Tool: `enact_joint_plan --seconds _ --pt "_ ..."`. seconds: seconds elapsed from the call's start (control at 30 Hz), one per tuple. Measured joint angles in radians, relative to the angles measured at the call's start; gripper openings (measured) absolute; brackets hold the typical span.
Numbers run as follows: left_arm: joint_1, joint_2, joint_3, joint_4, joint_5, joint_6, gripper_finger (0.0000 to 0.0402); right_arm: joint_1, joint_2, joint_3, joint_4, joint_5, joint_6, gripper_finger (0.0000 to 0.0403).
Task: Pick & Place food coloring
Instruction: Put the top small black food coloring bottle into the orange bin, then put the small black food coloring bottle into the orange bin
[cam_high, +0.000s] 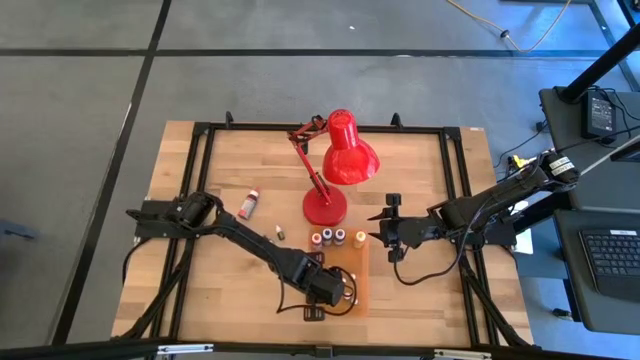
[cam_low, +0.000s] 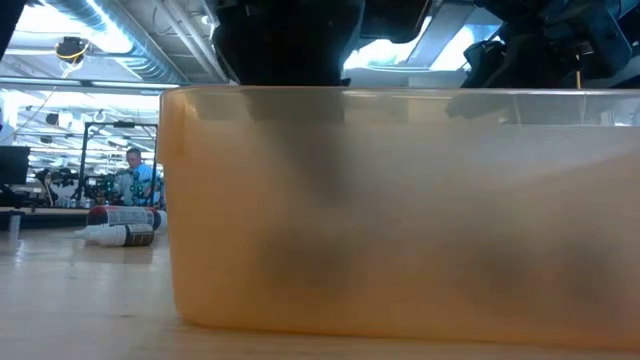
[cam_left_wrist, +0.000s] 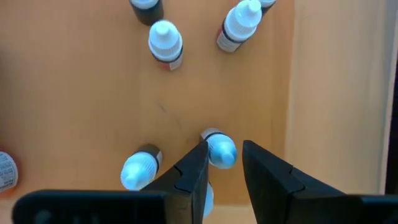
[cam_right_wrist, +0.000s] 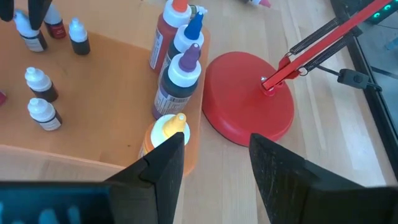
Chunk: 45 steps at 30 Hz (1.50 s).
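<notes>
Across the wooden desk (cam_high: 230, 260), ordered by size, the red desk lamp (cam_high: 338, 160) stands beyond both arms, its round base (cam_right_wrist: 249, 104) just ahead of the right end effector (cam_right_wrist: 217, 163), whose fingers stand apart and hold nothing as it waits beside the flat orange tray (cam_high: 358, 285). Four taller colouring bottles (cam_right_wrist: 178, 73) stand in a row along the tray's edge near that effector. Over the tray's near end, the left end effector (cam_left_wrist: 225, 168) hovers with its fingers slightly apart, straddling the white cap of one small food coloring bottle (cam_left_wrist: 219, 148), which stands upright on the tray between the fingertips; I judge it is not clamped. A second small bottle (cam_left_wrist: 140, 168) stands just beside the fingers (cam_left_wrist: 194, 168), and four more (cam_left_wrist: 165, 42) stand farther ahead. Another bottle (cam_high: 248, 204) lies on its side on the bare desk, well away from the left effector. The risk: the gap is narrow, so any sideways drift could tip the straddled bottle or knock its close neighbour over.
</notes>
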Motion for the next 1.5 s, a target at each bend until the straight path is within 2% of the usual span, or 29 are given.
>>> enact_joint_plan --seconds 0.2,0.37,0.43,0.53,0.63,0.83,1.0,1.17,1.33,1.5 --pt "0.007 -0.012 0.000 -0.021 0.031 0.032 0.0094 0.000 0.000 0.000 0.000 0.000 -0.003 0.0184" --pt "0.008 -0.072 0.000 -0.029 0.023 0.035 0.0097 0.000 0.000 0.000 0.000 0.000 -0.004 0.0184" --pt "0.007 -0.103 0.000 -0.086 0.017 0.036 0.0097 0.000 0.000 0.000 -0.001 0.000 -0.004 0.0184" --pt "0.004 -0.159 0.000 -0.180 -0.065 0.016 0.0095 0.000 0.000 0.000 -0.009 0.000 -0.002 0.0184" --pt "-0.007 -0.220 -0.046 -0.212 -0.242 -0.003 0.0093 0.000 0.000 0.000 -0.010 0.000 -0.001 0.0184" --pt "0.003 -0.372 -0.244 -0.171 -0.354 -0.117 0.0096 0.000 0.000 0.000 -0.014 0.000 -0.001 0.0184" --pt "0.022 -0.527 -0.477 -0.109 -0.378 -0.273 0.0091 0.000 0.000 0.000 -0.015 0.000 -0.001 0.0184" --pt "0.007 -0.664 -0.714 0.037 -0.505 -0.426 0.0093 0.000 0.000 0.000 -0.015 0.000 -0.001 0.0184" --pt "-0.065 -0.712 -0.903 0.214 -0.594 -0.456 0.0095 0.000 0.000 0.000 -0.015 0.000 -0.001 0.0184" --pt "-0.183 -0.713 -1.026 0.392 -0.724 -0.467 0.0091 0.000 0.000 0.000 -0.015 0.000 -0.001 0.0184"
